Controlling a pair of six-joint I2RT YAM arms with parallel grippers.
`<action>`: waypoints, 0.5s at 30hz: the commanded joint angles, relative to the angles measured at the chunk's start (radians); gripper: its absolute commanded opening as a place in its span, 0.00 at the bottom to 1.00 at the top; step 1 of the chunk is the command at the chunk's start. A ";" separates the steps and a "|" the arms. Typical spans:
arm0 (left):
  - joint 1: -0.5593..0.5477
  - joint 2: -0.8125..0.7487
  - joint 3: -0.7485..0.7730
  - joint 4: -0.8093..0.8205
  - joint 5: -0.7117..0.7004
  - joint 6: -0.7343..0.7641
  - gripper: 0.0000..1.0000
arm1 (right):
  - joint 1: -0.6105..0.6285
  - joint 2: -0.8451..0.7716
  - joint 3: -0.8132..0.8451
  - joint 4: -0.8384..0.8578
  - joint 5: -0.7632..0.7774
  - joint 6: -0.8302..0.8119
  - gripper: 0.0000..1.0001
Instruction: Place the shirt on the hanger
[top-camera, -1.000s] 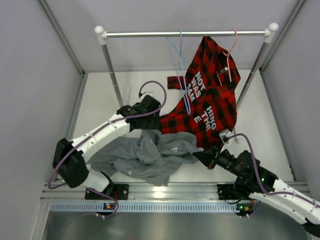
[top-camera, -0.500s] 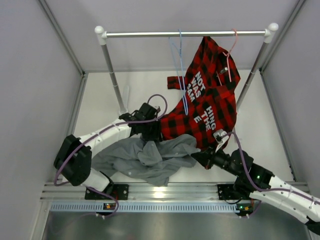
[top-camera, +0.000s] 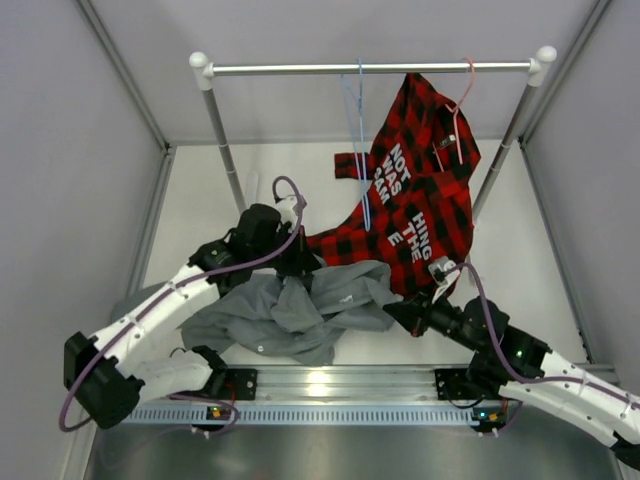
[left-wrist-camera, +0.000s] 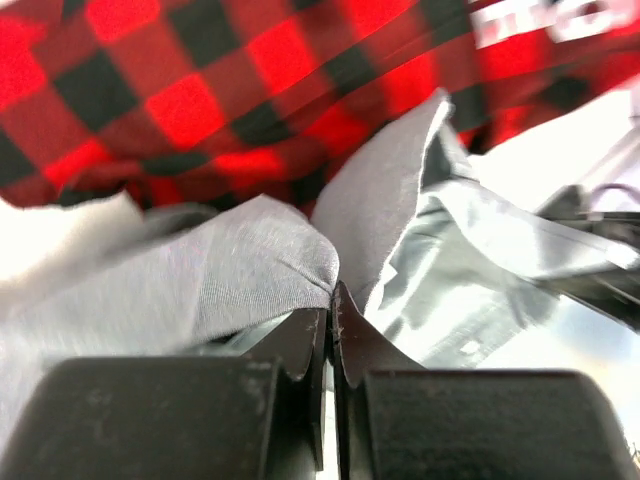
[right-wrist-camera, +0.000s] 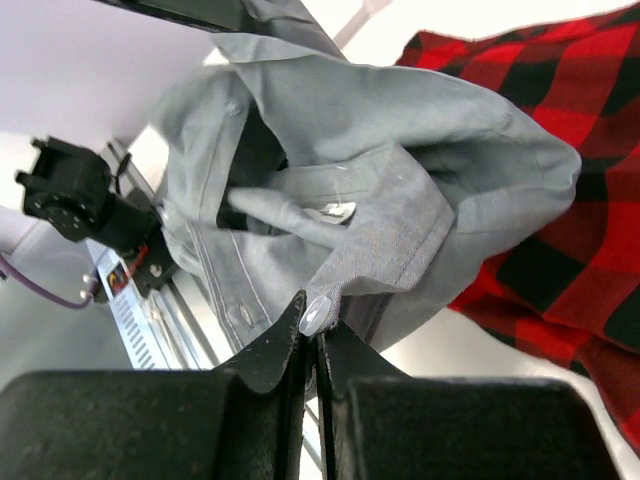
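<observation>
The grey shirt (top-camera: 300, 310) lies crumpled on the floor between the two arms. My left gripper (top-camera: 302, 268) is at its far edge, shut on a fold of grey fabric (left-wrist-camera: 250, 270), jaws pressed together (left-wrist-camera: 330, 295). My right gripper (top-camera: 398, 312) is at the shirt's right end, shut on the buttoned edge (right-wrist-camera: 390, 255), with a white button (right-wrist-camera: 312, 316) at the tips (right-wrist-camera: 312, 325). The light-blue wire hanger (top-camera: 357, 120) hangs bare on the rail, well above and behind the shirt.
A red-and-black plaid shirt (top-camera: 415, 200) on a pink hanger (top-camera: 462, 95) hangs from the metal rail (top-camera: 370, 68), its hem draping down to the grey shirt. The rail's two posts (top-camera: 222, 140) (top-camera: 505, 135) stand at the back. Grey walls close in both sides.
My left gripper moved up at the grey shirt's far edge and shut on it, and that arm's elbow swung toward the near left. The right arm shifted only slightly.
</observation>
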 joint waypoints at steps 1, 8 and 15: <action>0.002 -0.084 0.024 0.065 0.042 0.023 0.00 | -0.009 -0.035 0.076 -0.037 0.033 -0.023 0.03; 0.002 -0.161 0.112 -0.041 0.022 0.046 0.00 | -0.009 -0.019 0.172 -0.164 0.014 -0.103 0.55; 0.000 -0.259 0.225 -0.239 -0.081 0.073 0.00 | -0.009 0.098 0.397 -0.291 0.027 -0.219 0.96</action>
